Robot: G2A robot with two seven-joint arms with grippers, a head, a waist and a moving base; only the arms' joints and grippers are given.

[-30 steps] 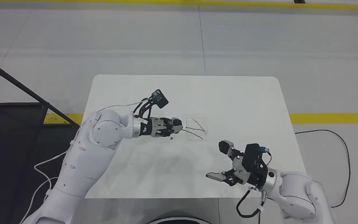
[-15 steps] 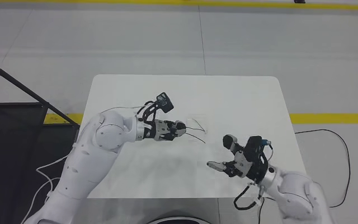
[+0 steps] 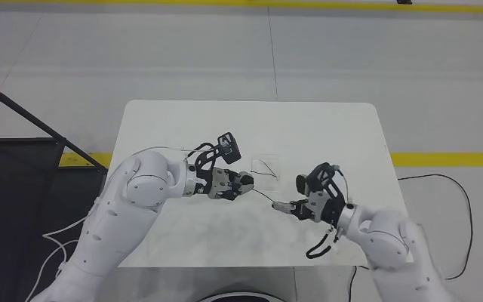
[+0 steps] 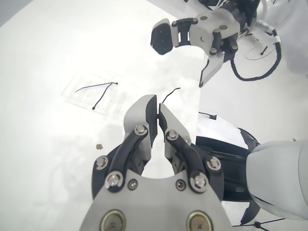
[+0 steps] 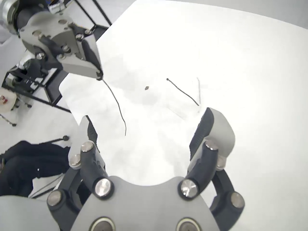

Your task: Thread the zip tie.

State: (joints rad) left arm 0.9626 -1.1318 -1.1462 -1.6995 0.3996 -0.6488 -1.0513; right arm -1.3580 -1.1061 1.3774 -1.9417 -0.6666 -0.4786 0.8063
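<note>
Top view: nearest the robot, the right gripper [image 3: 290,195] has its fingers spread wide, with nothing between them. Just beyond it, the left gripper [image 3: 243,182] is closed, pinching one end of a thin black zip tie [image 3: 261,195]. The tie's long axis runs from the left fingertips toward the right gripper. It curves slightly, and its free tip points at that gripper, close to one finger. Farther out, two more ties [image 4: 96,90] form a V on a clear sheet [image 3: 258,160] on the white table [image 3: 324,128].
</note>
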